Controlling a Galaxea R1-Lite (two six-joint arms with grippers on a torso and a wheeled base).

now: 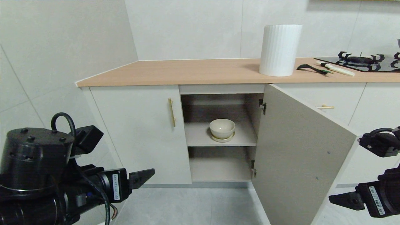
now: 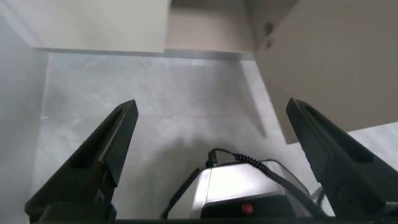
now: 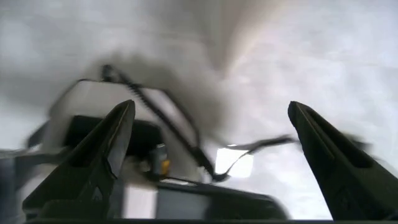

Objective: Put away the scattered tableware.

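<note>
Wooden counter (image 1: 187, 72) spans the upper frame, with a dark utensil (image 1: 312, 68) and a cream utensil (image 1: 336, 69) lying at the upper right. Our left gripper (image 2: 211, 109) and right gripper (image 3: 211, 107) hang released and empty at the lower corners, and we judge the open cabinet door (image 1: 297, 150) could snag a right-arm reach. Both utensils' long axes slant from upper left to lower right.

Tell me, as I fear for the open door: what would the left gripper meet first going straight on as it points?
Probably the floor before the cabinet: the left gripper aims at it, the open door off to one side. Depth is unclear.
</note>
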